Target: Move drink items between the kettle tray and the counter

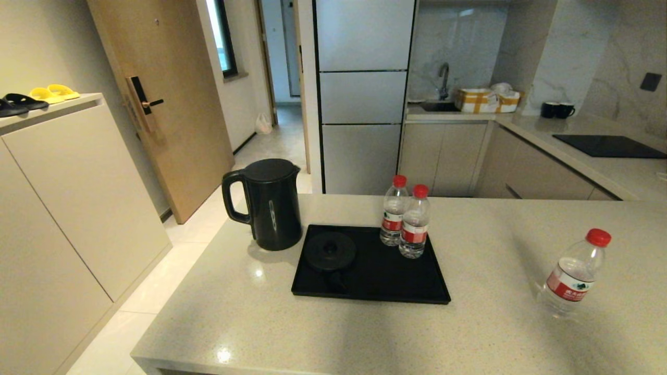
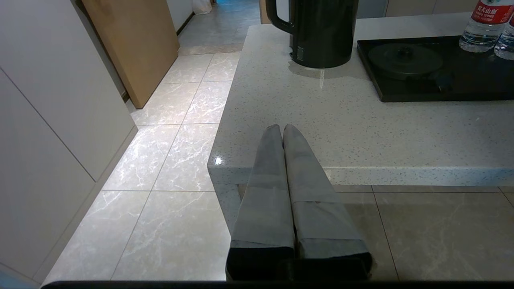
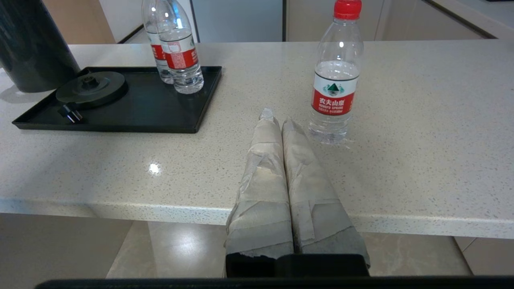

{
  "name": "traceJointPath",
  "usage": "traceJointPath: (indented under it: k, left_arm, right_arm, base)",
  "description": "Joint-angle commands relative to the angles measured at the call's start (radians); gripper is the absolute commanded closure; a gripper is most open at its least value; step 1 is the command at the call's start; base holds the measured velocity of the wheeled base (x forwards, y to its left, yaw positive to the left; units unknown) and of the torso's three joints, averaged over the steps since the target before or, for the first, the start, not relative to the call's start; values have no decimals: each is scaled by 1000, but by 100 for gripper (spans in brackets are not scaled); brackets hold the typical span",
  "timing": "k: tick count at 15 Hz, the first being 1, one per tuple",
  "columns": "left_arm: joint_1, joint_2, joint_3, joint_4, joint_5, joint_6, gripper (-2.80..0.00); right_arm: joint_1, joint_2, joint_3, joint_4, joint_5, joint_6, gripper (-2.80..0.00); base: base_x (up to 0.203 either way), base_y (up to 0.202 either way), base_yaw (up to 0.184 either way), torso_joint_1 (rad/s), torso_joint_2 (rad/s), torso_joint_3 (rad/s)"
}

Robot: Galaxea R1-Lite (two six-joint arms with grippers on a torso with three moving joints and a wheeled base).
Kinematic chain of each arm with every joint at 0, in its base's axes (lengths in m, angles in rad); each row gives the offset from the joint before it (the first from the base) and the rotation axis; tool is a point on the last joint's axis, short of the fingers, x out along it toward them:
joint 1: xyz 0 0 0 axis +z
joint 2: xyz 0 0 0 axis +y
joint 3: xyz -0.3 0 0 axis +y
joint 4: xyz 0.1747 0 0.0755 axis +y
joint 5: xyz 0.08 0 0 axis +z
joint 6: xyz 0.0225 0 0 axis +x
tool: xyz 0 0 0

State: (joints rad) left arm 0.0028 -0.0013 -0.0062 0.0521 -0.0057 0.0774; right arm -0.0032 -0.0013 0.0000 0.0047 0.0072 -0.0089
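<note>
Beige speckled stone bench (image 1: 469,323): lone red-capped clear plastic bottle (image 1: 573,276) at 4 o'clock; two bottles (image 1: 406,221) on flat black tray (image 1: 375,286); matte black kettle (image 1: 271,205) at 9 o'clock, off its base. Left hand (image 2: 283,127) and right hand (image 3: 277,116) clenched, empty, at near edge. Step: none begun; likely next, an opened hand reaching one item.

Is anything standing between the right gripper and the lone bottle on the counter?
Nothing visible. The right gripper, shut, sits near the counter edge, and the lone bottle stands just ahead with bare surface between. The tray is off to the side.
</note>
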Motion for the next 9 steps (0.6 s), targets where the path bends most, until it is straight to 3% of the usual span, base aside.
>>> traceJointPath:
  k: [1,9]
  left_arm:
    - [0,1,0,0,0,1,0]
    - [0,1,0,0,0,1,0]
  right_arm:
    - [0,1,0,0,0,0,0]
    - [0,1,2,-2,0,4,0]
  base:
    - [0,0,0,0,0,0]
    - [0,0,0,0,0,0]
